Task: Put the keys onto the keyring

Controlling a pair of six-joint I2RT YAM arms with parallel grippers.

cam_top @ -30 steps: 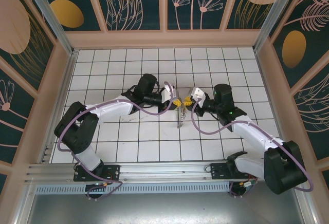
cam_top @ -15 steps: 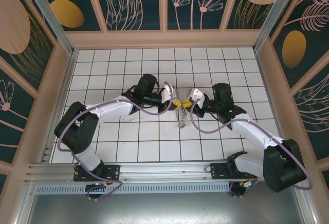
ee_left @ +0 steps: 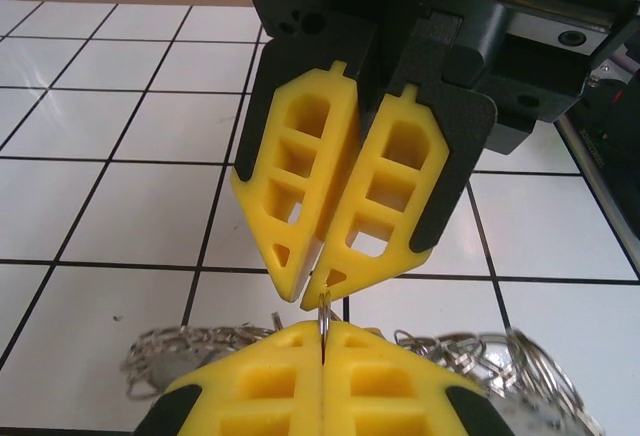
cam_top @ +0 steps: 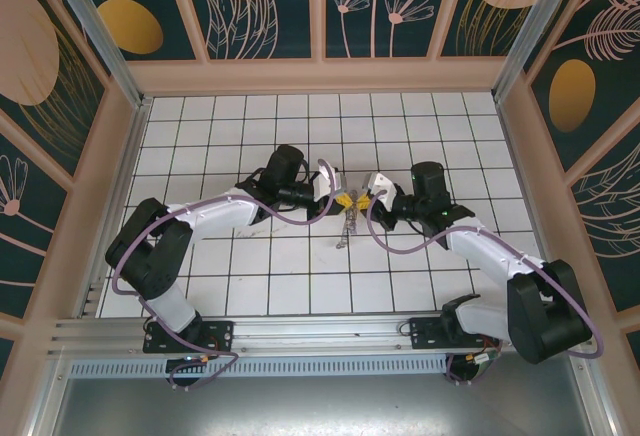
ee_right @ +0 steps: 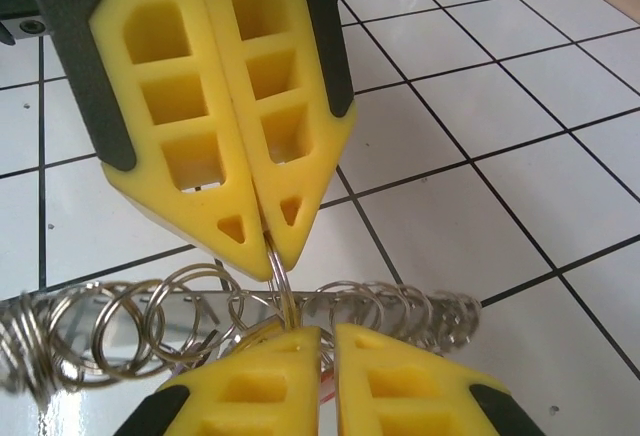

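My two grippers meet tip to tip above the middle of the tiled floor. My left gripper (cam_top: 343, 199) (ee_left: 325, 334) is shut on the thin silver wire of the keyring (ee_left: 325, 314). The ring's fringe of small silver loops (ee_right: 400, 306) spreads out below it and trails toward the floor (cam_top: 345, 228). My right gripper (cam_top: 360, 199) (ee_right: 328, 341) faces it, its jaws a narrow slit apart. A brass piece of the keys (ee_right: 256, 332) lies at its left fingertip, against the ring wire, and a bit of red shows in the slit.
White tiled floor (cam_top: 290, 276) with black grout lines lies all round. Dark teal walls (cam_top: 320, 78) in tan frames close in the back and sides, and a metal rail (cam_top: 320, 328) runs along the near edge by the arm bases.
My right gripper has sunk a little beside the left gripper's tips and its jaws have narrowed. The hanging silver bunch has swung a little. The left arm has stayed put.
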